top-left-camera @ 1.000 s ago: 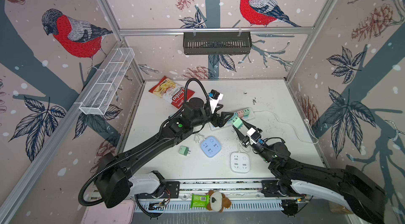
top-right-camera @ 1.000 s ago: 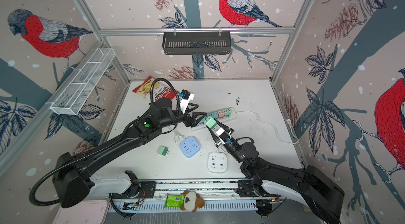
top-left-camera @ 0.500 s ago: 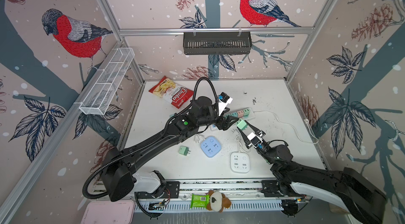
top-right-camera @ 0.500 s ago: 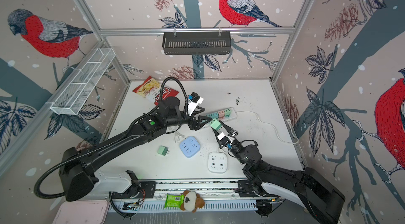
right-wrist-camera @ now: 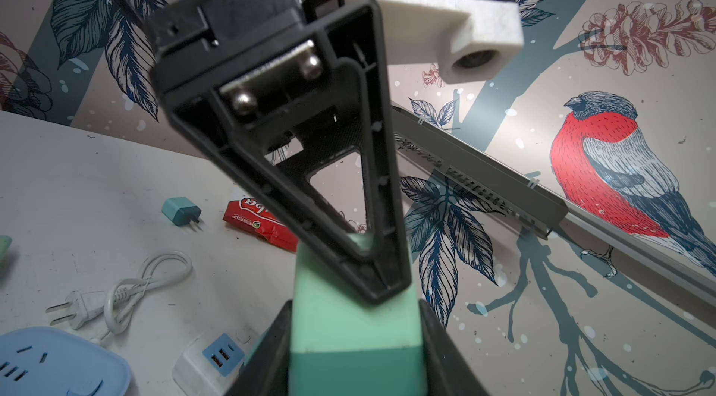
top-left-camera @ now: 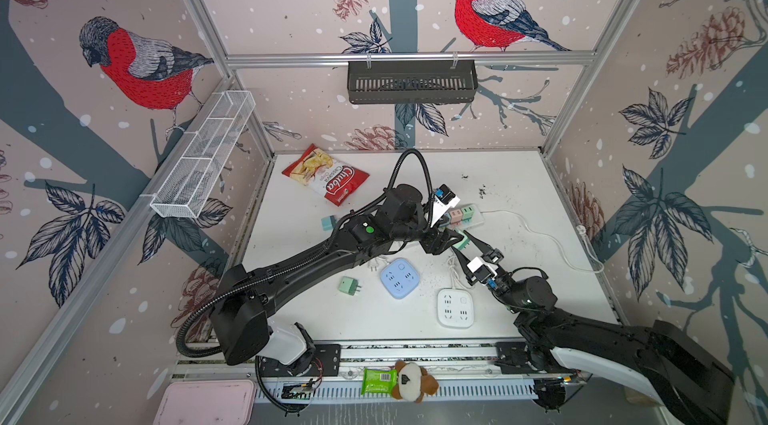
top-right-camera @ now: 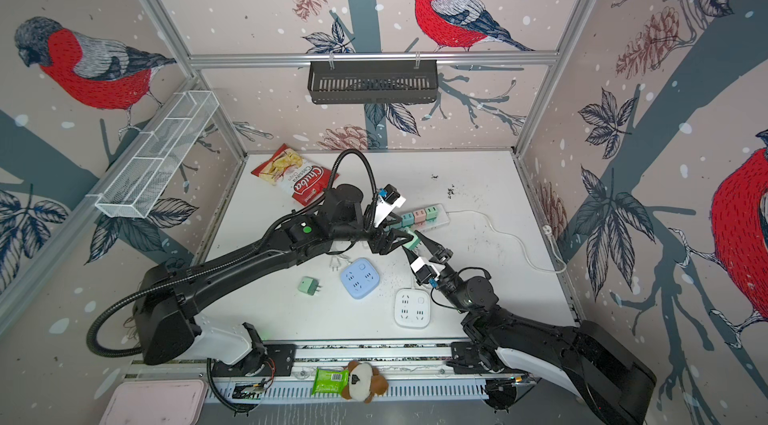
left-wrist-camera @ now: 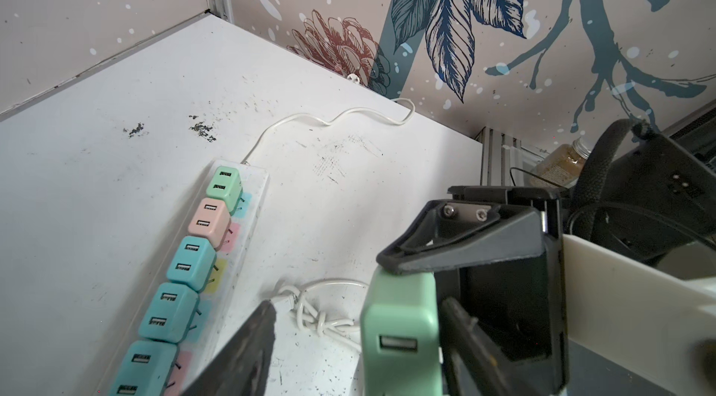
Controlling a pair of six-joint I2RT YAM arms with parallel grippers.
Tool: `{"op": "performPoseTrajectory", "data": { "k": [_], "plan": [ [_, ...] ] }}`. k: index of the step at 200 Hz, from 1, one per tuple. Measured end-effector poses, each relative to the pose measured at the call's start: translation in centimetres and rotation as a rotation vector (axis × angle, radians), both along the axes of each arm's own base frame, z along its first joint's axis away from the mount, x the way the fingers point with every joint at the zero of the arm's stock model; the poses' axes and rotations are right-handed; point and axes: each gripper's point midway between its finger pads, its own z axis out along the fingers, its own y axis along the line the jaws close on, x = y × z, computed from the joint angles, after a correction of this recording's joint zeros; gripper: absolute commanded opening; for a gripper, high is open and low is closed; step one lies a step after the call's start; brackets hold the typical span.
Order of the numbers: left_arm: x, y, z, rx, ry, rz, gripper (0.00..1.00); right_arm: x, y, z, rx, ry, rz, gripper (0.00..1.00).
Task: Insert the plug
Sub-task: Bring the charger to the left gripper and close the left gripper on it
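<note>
Right jaws: the right gripper (right-wrist-camera: 354, 340) is clamped on the mint-green plug (right-wrist-camera: 348, 316), with a finger pressed to each flank.
Left jaws: the left gripper (left-wrist-camera: 358, 305) stands parted around that same plug. One finger (right-wrist-camera: 310, 181) rests its tip on the plug's face. The opposite finger (left-wrist-camera: 240, 355) is clear of it, with table showing in the gap.
Plug: held off the table between both pairs of jaws, its USB port turned to the left wrist camera. I cannot see its prongs.
Just past the jaws: the power strip (left-wrist-camera: 257, 188) lies flat near the plug, with a row of green, pink and teal chargers (left-wrist-camera: 191, 262) standing in it. A knotted white cord (left-wrist-camera: 317, 312) lies on the table below the jaws.
Left arm pose: in both top views it reaches from the front-left base slantwise to the middle of the table, wrist cocked, jaws pointing at the right arm.
Right arm pose: it lies low from the front-right corner, forearm angled inward, jaws aimed toward the strip, so the two grippers meet tip to tip.
Farther out: a blue socket cube (top-left-camera: 399, 278) and a white socket cube (top-left-camera: 455, 307) sit on the base side of the jaws. A loose green charger (top-left-camera: 348, 286) lies beyond the blue one, and a crisp packet (top-left-camera: 326, 177) lies well apart at the back.
</note>
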Motion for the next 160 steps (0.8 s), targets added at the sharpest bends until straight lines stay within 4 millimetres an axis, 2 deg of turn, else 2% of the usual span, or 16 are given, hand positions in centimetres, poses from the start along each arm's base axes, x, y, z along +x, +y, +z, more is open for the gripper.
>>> {"op": "performPoseTrajectory", "data": {
  "k": [37, 81, 105, 123, 133, 146, 155, 160],
  "plan": [
    [-0.2, -0.6, -0.1, -0.002, 0.011, -0.028, 0.54, -0.1, 0.0, 0.1, 0.001, -0.002, 0.002, 0.0],
    [-0.9, -1.4, -0.4, 0.005, 0.033, -0.07, 0.27, 0.0, 0.0, -0.2, -0.008, 0.008, -0.002, 0.01],
    [-0.9, -1.7, -0.4, 0.002, 0.059, -0.069, 0.23, 0.3, -0.3, -0.4, -0.025, -0.001, -0.028, 0.01],
    [-0.9, -1.7, -0.6, 0.012, 0.063, -0.071, 0.14, 0.3, -0.3, -0.5, -0.027, 0.005, -0.028, 0.02],
    [-0.9, -1.8, -0.6, 0.013, 0.062, -0.074, 0.09, 0.3, -0.3, -0.5, -0.026, 0.006, -0.031, 0.1],
    [-0.9, -1.8, -0.6, 0.014, 0.062, -0.077, 0.0, 0.4, -0.4, -0.5, -0.022, 0.011, -0.033, 0.39],
    [-0.8, -1.9, -0.6, 0.014, 0.061, -0.077, 0.0, 0.5, -0.4, -0.4, -0.017, 0.022, -0.036, 0.56],
    [-0.8, -1.9, -0.6, 0.014, 0.059, -0.078, 0.0, 0.5, -0.4, -0.4, -0.013, 0.028, -0.036, 0.73]
  ]
}}
